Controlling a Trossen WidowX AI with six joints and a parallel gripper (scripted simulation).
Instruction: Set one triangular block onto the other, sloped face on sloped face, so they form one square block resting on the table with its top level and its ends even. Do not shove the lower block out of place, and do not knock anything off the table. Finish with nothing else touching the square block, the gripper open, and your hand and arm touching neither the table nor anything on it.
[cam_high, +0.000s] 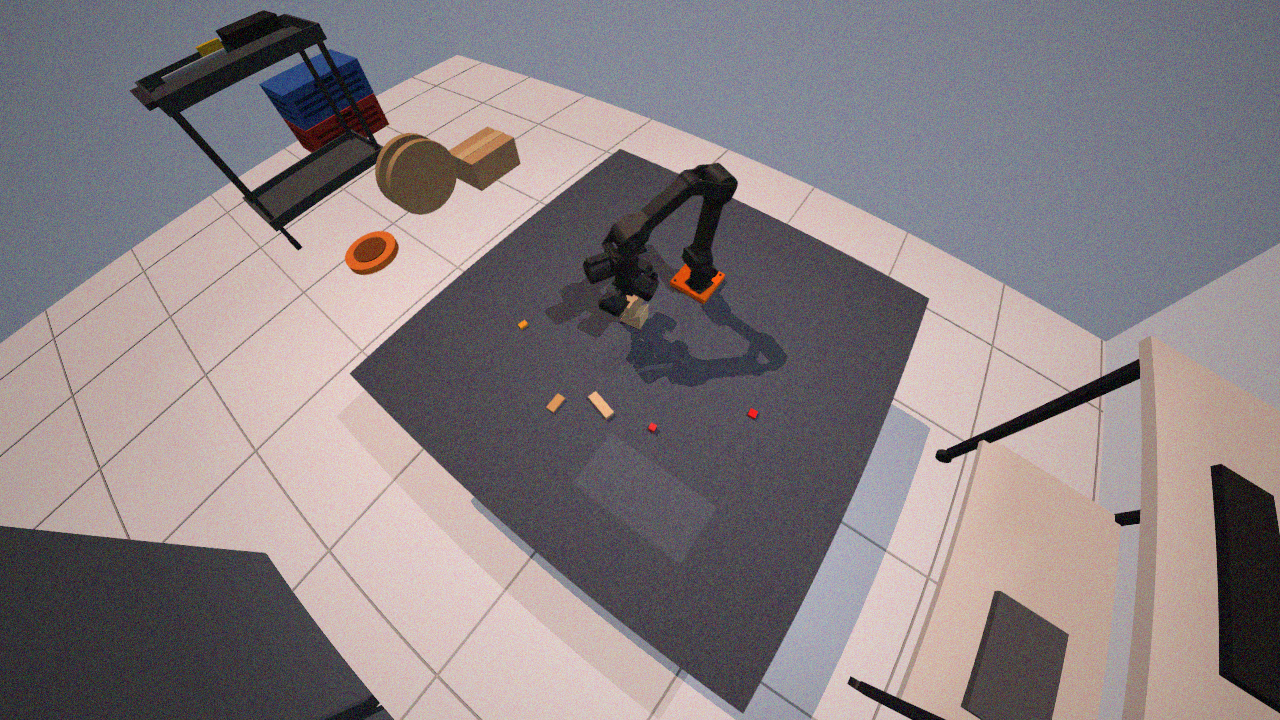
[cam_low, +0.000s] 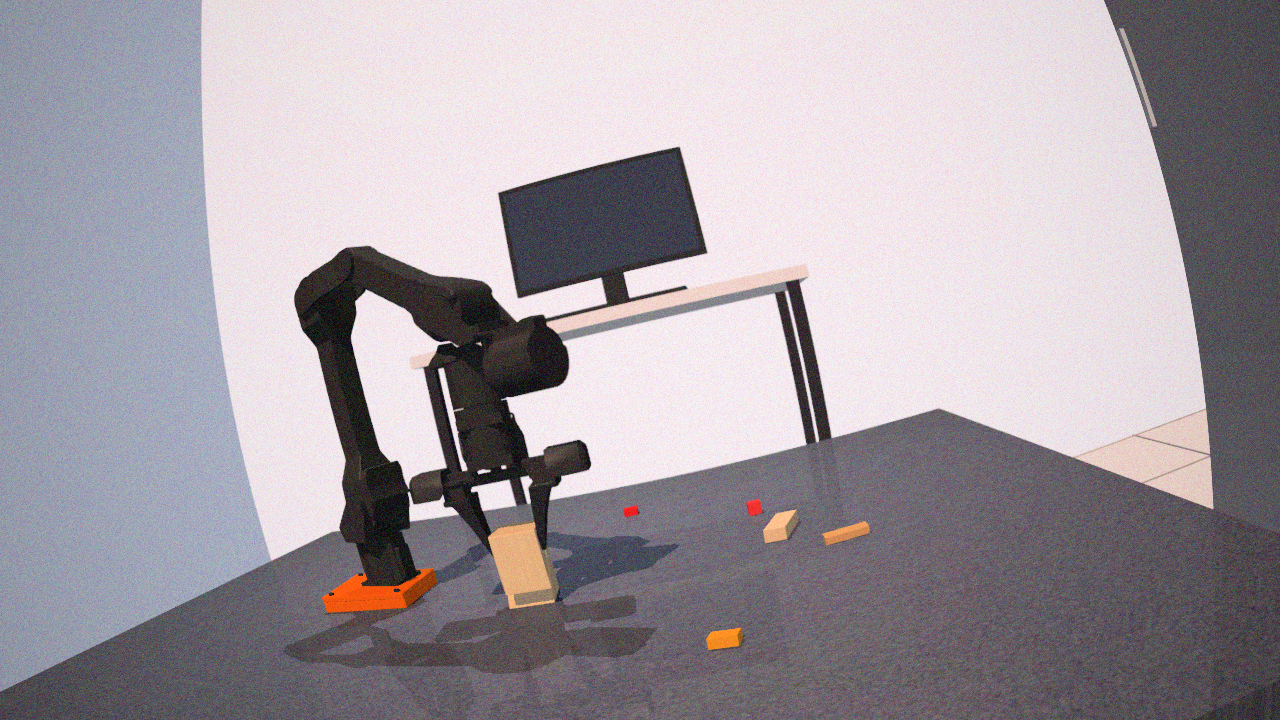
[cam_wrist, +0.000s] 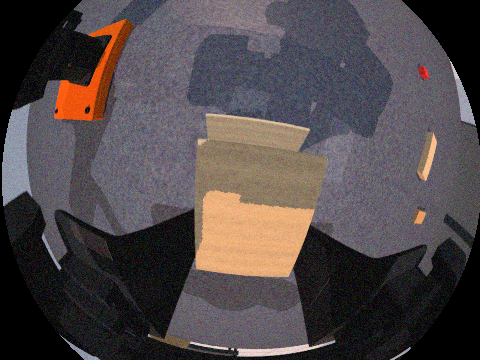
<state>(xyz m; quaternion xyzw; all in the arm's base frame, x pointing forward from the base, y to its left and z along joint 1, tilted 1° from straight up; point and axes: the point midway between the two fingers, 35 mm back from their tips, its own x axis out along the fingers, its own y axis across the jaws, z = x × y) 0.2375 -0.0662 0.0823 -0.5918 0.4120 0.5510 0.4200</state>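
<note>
My gripper (cam_high: 629, 300) (cam_low: 517, 544) (cam_wrist: 248, 220) is shut on the upper triangular block (cam_low: 520, 564) (cam_wrist: 255, 245), one black finger on each side. Its broad top is pale wood, partly shaded in the wrist view. The lower triangular block (cam_low: 535, 597) (cam_wrist: 257, 131) stands on the dark table (cam_high: 501, 367) (cam_low: 895, 617) and is mostly hidden under the held one. Its upper edge shows beyond the held block in the wrist view, so the two do not look flush there. Whether the sloped faces touch is hidden.
The orange arm base (cam_high: 684, 284) (cam_low: 379, 592) (cam_wrist: 107, 80) is near the blocks. A small orange block (cam_high: 522, 324) (cam_low: 725, 638) lies apart. Farther off lie a pale bar (cam_high: 600, 404) (cam_low: 780, 526), a brown bar (cam_high: 555, 402) (cam_low: 845, 533) and two red cubes (cam_high: 652, 428) (cam_high: 752, 413).
</note>
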